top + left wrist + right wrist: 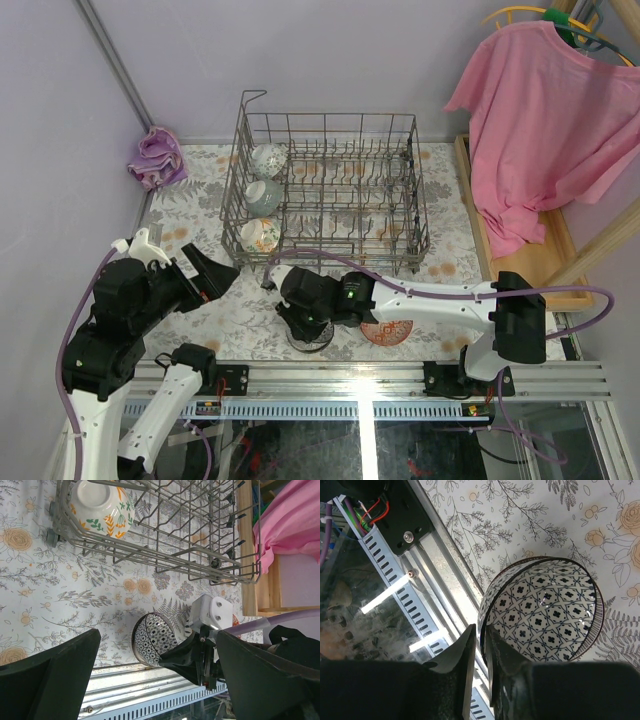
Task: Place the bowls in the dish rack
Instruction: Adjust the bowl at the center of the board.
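The grey wire dish rack (330, 190) stands at the back middle of the table. Three bowls stand on edge along its left side: a pale green one (268, 157), another (263, 193), and a floral one (259, 236), which also shows in the left wrist view (100, 505). My right gripper (480, 627) is shut on the rim of a blue-and-white geometric bowl (545, 615), one finger inside and one outside. That bowl is tilted, low by the table's front edge (310, 335). A red-and-white bowl (388, 332) lies on the table beside it. My left gripper (215, 275) is open and empty, to the left.
A pink-purple cloth (157, 157) lies at the back left corner. A pink shirt (540, 120) hangs at the right over a wooden frame (520, 250). The metal rail (370, 375) runs along the table's front edge, right in front of the held bowl.
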Robot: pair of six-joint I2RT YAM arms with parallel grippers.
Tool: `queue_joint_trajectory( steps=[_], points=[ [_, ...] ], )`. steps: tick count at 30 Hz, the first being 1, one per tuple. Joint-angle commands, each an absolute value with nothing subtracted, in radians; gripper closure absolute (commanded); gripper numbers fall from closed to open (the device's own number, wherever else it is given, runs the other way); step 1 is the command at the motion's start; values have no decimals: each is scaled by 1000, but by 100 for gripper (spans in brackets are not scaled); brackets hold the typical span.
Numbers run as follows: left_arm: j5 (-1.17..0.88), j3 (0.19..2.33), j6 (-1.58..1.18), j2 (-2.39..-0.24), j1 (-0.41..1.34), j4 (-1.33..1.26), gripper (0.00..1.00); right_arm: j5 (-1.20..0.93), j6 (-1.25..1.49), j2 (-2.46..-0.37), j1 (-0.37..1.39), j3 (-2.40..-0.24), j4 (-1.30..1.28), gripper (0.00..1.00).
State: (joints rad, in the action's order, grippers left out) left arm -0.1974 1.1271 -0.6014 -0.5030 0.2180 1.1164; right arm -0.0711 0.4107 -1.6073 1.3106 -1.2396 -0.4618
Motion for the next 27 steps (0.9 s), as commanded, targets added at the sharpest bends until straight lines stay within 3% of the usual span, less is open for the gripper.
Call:
queue_joint_trajectory(
  steps=[1, 6, 15, 27],
  points=[
    [-255, 1135, -594, -505, 224, 1132, 0, -103, 428, -1592, 1301, -1231, -404, 78],
    [-253, 1125, -594, -498, 224, 1132, 0, -101, 432, -1587, 1301, -1218, -396, 64],
    [-252, 1123, -595, -500, 224, 1131, 0, -93, 417, -1599, 1301, -1232, -428, 50],
    [-248, 1111, -597, -494, 224, 1131, 0, -95, 416, -1642, 1314, -1255, -443, 49]
  ],
)
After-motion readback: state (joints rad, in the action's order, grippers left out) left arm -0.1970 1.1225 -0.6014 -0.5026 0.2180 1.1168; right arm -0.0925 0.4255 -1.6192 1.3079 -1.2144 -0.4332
